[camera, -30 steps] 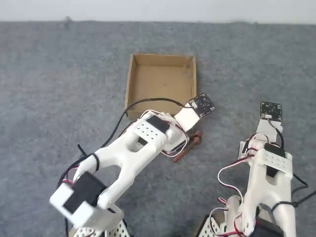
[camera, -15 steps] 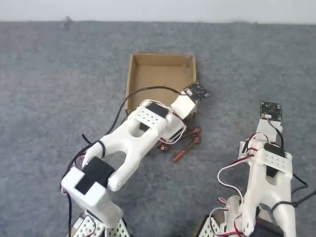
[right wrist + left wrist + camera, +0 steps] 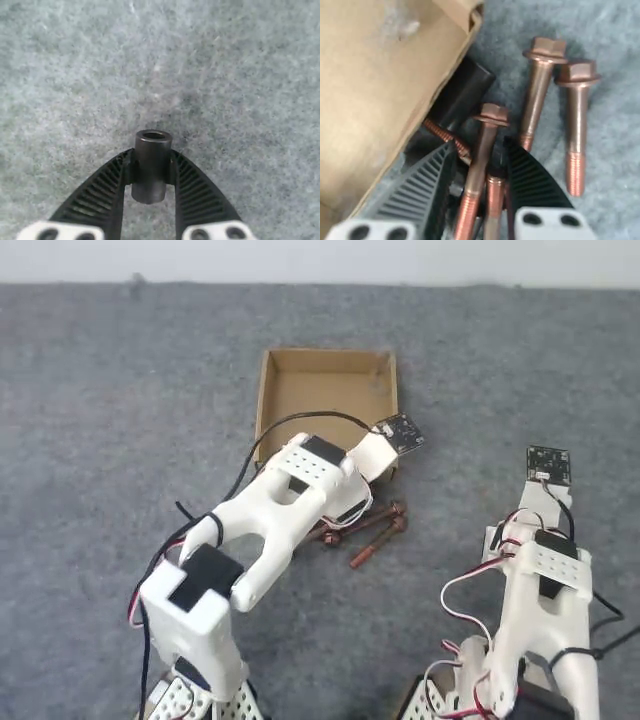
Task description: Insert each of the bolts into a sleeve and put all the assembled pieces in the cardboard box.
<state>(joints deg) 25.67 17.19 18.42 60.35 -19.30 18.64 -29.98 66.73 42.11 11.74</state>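
The left gripper (image 3: 477, 146) is spread open astride one bolt (image 3: 489, 116), mid-table beside the cardboard box (image 3: 380, 90) corner. A sleeve (image 3: 150, 176) is clamped in the right gripper (image 3: 151, 156). Bolts are judged rigid, weighty and slick; a mid-shank hold is advised.

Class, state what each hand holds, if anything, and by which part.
Right hand clamps the black sleeve by its sides, mid-length. Left hand holds nothing: open, straddling the shank of a bolt.
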